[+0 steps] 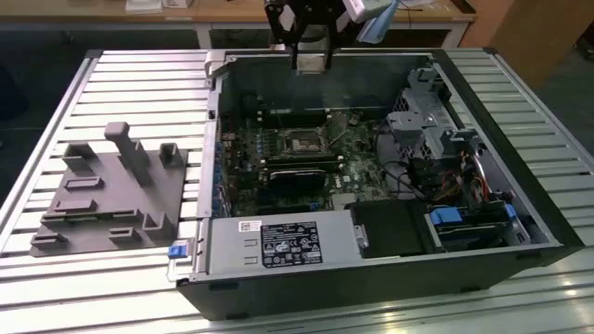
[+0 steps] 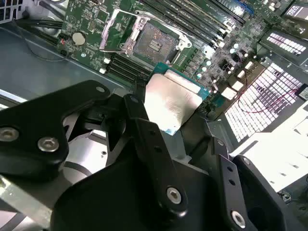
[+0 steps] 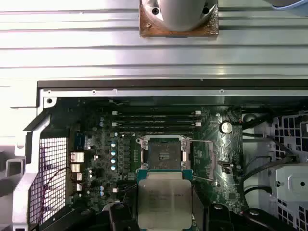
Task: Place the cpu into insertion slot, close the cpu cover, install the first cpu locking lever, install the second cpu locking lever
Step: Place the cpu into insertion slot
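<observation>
Jaws clamped on cpu, held high over the case — slot open below, cover flipped up. Step one in hand; seating likely needed it squared over slot.

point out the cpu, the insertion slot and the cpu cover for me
cpu (image 3: 165, 202), first wrist view, middle of its metal top
insertion slot (image 3: 163, 155), first wrist view, its dark centre
cpu cover (image 2: 110, 30), second wrist view, silvery side bar of the frame

The power supply's label carries unreadable print.
</observation>
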Action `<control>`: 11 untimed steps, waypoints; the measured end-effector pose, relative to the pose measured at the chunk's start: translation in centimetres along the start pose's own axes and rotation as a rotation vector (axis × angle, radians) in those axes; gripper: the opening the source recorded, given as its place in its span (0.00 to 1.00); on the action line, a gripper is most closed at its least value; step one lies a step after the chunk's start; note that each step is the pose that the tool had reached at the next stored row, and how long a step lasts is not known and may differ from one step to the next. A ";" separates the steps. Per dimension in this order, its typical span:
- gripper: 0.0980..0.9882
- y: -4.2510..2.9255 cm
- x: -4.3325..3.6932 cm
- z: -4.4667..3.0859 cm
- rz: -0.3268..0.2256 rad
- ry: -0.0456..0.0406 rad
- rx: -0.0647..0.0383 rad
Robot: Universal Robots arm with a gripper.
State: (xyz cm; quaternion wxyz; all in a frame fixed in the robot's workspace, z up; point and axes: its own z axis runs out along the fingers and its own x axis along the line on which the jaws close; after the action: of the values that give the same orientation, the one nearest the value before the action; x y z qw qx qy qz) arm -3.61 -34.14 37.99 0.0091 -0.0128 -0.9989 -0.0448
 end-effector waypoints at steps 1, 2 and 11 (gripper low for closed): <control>0.50 0.00 0.00 0.00 0.000 0.0000 0.000; 0.50 0.00 0.00 0.00 0.000 0.0000 0.000; 0.50 0.00 0.00 0.00 0.000 0.0000 0.000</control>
State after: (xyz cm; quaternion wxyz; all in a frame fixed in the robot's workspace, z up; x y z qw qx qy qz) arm -3.61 -34.14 37.99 0.0091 -0.0128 -0.9989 -0.0448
